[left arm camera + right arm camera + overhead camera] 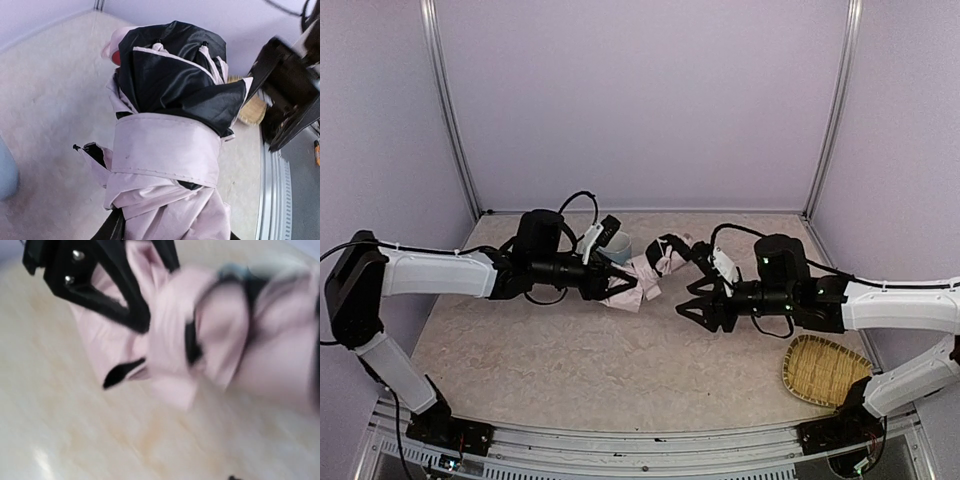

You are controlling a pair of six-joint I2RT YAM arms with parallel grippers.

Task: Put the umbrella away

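Observation:
The umbrella (645,272) is folded into a pale pink bundle with black lining showing, held up over mid-table by my left gripper. In the left wrist view the umbrella (165,150) has a pink band wrapped round it and black folds at its far end. My left gripper (616,283) is shut on the umbrella's near end; only a dark finger edge (112,227) shows below the fabric. My right gripper (688,303) is open and empty, just right of the umbrella, not touching it. The right wrist view is blurred and shows the umbrella (210,335) beside the left gripper's black fingers (100,285).
A woven straw tray (825,370) lies at the front right, by the right arm; it also shows in the left wrist view (252,107). A pale blue object (617,243) sits behind the left gripper. Walls enclose the table at the back and sides.

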